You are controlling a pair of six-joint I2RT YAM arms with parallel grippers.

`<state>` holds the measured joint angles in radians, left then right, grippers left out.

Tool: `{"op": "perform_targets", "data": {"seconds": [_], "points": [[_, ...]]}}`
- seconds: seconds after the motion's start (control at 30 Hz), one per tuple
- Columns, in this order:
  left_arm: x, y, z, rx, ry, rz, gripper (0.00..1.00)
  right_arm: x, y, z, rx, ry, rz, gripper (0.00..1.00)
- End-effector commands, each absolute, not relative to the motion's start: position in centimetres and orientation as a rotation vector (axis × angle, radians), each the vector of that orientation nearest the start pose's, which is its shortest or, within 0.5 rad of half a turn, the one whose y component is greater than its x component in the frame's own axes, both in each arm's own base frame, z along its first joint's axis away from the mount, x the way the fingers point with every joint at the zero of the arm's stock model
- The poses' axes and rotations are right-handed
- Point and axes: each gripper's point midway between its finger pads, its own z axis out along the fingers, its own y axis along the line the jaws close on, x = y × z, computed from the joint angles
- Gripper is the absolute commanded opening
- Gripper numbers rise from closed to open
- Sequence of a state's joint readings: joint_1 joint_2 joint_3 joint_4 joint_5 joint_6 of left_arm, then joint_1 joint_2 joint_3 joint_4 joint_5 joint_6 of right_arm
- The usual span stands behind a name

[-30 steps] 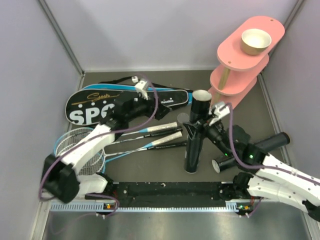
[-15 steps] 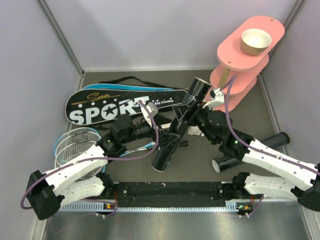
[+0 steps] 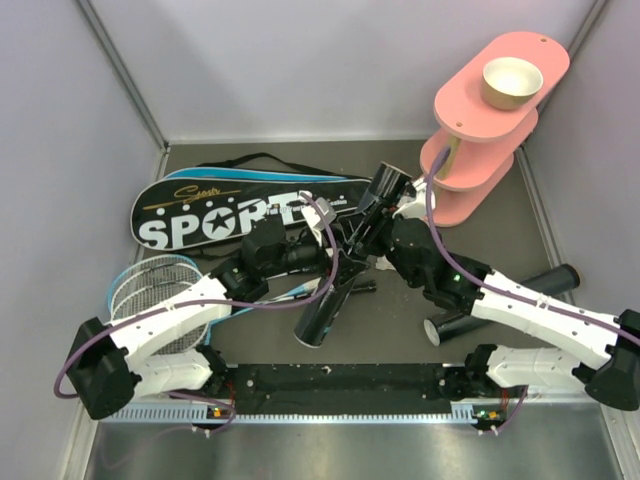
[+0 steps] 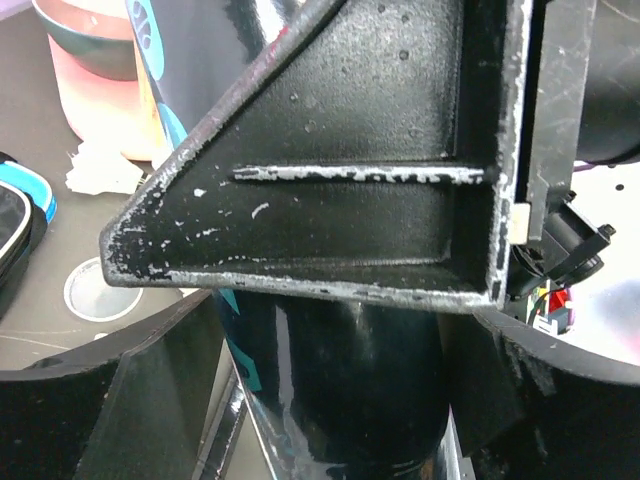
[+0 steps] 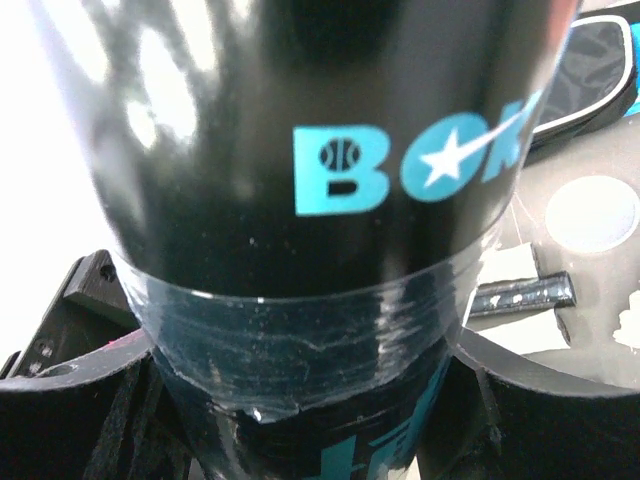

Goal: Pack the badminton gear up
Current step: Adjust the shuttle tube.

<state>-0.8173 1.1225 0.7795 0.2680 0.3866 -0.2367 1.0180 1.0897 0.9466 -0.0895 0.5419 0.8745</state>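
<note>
A black tube (image 3: 328, 300) with teal lettering hangs tilted above the table, its open top toward the pink stand. My right gripper (image 3: 373, 226) is shut on its upper part; the tube (image 5: 300, 150) fills the right wrist view between the gripper (image 5: 310, 400) fingers. My left gripper (image 3: 336, 250) is open around the tube (image 4: 350, 380) from the left, with a gap on its left side (image 4: 340, 400). A second black tube (image 3: 555, 278) lies at the right. Blue and black rackets (image 3: 150, 295) lie at the left, below the black SPORT bag (image 3: 220, 215).
The pink three-tier stand (image 3: 480, 130) rises at the back right with the tan bowl (image 3: 511, 82) on top. A round white cap (image 5: 590, 215) and a racket handle (image 5: 520, 292) lie under the tube. A blue stripe runs along the back edge (image 3: 250, 175) of the black bag.
The right gripper lifted the upright tube and tilted it, its bottom swinging left and forward. The left arm moved a short way to the tube, jaws now around it.
</note>
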Motion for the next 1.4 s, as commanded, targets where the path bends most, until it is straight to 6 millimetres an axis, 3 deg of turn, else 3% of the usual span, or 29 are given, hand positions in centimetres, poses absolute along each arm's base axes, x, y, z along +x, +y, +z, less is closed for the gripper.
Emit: {"op": "perform_targets", "data": {"seconds": [0.0, 0.03, 0.13, 0.17, 0.2, 0.27, 0.3, 0.37, 0.53, 0.67, 0.7, 0.73, 0.77, 0.87, 0.93, 1.1, 1.2, 1.23, 1.27, 1.33, 1.37], "points": [[23.1, -33.6, 29.8, 0.748, 1.488, -1.036, 0.82, 24.0, 30.2, 34.6, 0.291, 1.742, 1.028, 0.35], [23.1, -33.6, 29.8, 0.753, 1.488, -1.036, 0.79, 23.9, 30.2, 34.7, 0.287, 1.74, 1.03, 0.37], [23.0, -33.4, 29.3, 0.77, 1.493, -1.019, 0.54, 23.5, 30.2, 35.3, 0.192, 1.734, 1.011, 0.55], [22.9, -33.1, 29.2, 0.776, 1.487, -1.007, 0.5, 23.5, 29.8, 36.4, 0.172, 1.72, 1.004, 0.67], [22.6, -32.9, 28.6, 0.784, 1.493, -1.004, 0.44, 23.5, 29.0, 35.7, 0.136, 1.752, 0.951, 0.75], [22.2, -32.3, 28.8, 0.783, 1.473, -0.998, 0.41, 23.3, 28.7, 36.5, 0.071, 1.755, 0.99, 0.86], [21.7, -32.1, 28.1, 0.797, 1.474, -1.006, 0.39, 24.1, 27.9, 36.7, 0.074, 1.752, 0.983, 0.88], [21.0, -31.8, 28.6, 0.808, 1.431, -1.018, 0.36, 24.0, 27.6, 37.3, 0.045, 1.762, 1.008, 0.92], [20.0, -31.4, 28.3, 0.829, 1.419, -1.037, 0.35, 24.3, 27.9, 37.8, -0.019, 1.759, 0.99, 0.89], [19.6, -31.1, 28.7, 0.833, 1.402, -1.045, 0.39, 24.5, 28.5, 37.5, -0.031, 1.756, 0.999, 0.66], [19.7, -31.1, 28.8, 0.826, 1.408, -1.041, 0.43, 24.5, 28.6, 37.4, -0.031, 1.756, 1.006, 0.61], [19.9, -31.1, 28.7, 0.802, 1.428, -1.047, 0.5, 24.3, 28.7, 37.5, -0.027, 1.751, 1.022, 0.49], [20.7, -30.7, 28.7, 0.753, 1.452, -1.016, 0.63, 24.3, 28.7, 37.4, -0.019, 1.746, 1.034, 0.45], [21.9, -30.8, 28.6, 0.697, 1.51, -0.989, 0.77, 23.9, 29.0, 37.2, 0.013, 1.744, 1.071, 0.38], [22.4, -31.5, 28.7, 0.706, 1.515, -0.995, 0.79, 23.6, 29.1, 37.6, 0.037, 1.728, 1.092, 0.38], [23.9, -31.9, 29.0, 0.667, 1.529, -0.96, 0.8, 22.5, 29.7, 38.0, 0.04, 1.721, 1.122, 0.39], [24.0, -31.9, 29.3, 0.678, 1.512, -0.952, 0.69, 22.3, 29.5, 37.7, 0.026, 1.731, 1.107, 0.46], [24.2, -31.6, 29.5, 0.669, 1.508, -0.927, 0.62, 22.2, 29.1, 37.7, 0.017, 1.734, 1.085, 0.59], [24.4, -31.3, 29.4, 0.668, 1.51, -0.908, 0.56, 22.2, 28.7, 37.5, -0.002, 1.741, 1.055, 0.65], [24.7, -30.0, 28.9, 0.667, 1.532, -0.833, 0.49, 22.6, 26.3, 36.5, -0.055, 1.792, 0.899, 0.85], [25.0, -29.2, 28.3, 0.66, 1.55, -0.798, 0.49, 22.9, 25.1, 36.1, -0.071, 1.807, 0.839, 0.87]]}}
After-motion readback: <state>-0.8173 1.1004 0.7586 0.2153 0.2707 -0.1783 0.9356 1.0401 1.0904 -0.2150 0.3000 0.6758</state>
